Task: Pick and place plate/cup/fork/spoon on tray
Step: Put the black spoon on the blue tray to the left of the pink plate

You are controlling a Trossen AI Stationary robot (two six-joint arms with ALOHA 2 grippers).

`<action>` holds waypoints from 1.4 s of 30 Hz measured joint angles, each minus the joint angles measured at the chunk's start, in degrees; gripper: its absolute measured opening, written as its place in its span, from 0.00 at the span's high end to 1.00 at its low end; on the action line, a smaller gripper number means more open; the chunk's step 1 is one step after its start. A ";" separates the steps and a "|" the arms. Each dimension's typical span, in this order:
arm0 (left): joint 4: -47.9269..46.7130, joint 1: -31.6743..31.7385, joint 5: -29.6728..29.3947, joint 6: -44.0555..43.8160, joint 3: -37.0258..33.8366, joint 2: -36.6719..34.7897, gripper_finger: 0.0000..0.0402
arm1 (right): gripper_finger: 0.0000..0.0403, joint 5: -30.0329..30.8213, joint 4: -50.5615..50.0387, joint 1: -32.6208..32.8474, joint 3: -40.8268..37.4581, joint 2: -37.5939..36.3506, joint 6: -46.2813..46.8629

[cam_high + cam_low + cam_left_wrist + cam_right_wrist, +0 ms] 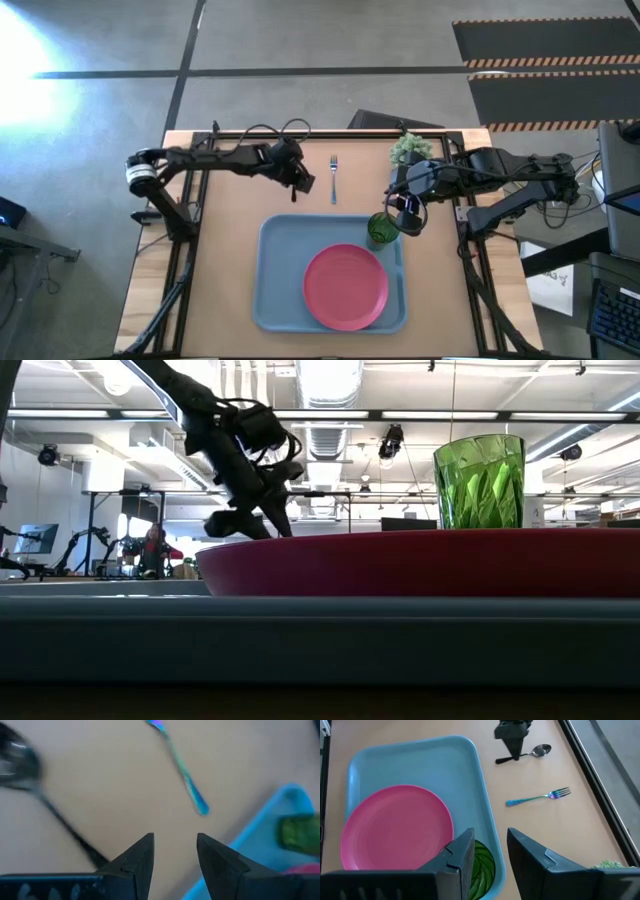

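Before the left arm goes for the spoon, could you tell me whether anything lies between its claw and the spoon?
Nothing visible does. The left claw hangs open over bare table beside the spoon; the fork lies off to the side.

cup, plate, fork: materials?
Cup: looks like translucent green plastic; light passes through its faceted wall. Plate: likely plastic, matte pink-red, uniform colour with no glare. Fork: probably metal, thin and shiny, with an iridescent blue-purple sheen.
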 joint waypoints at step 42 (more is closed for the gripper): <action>-4.74 1.51 -12.58 -8.94 0.65 9.58 0.67 | 0.73 0.02 0.45 0.00 0.00 -0.02 -1.99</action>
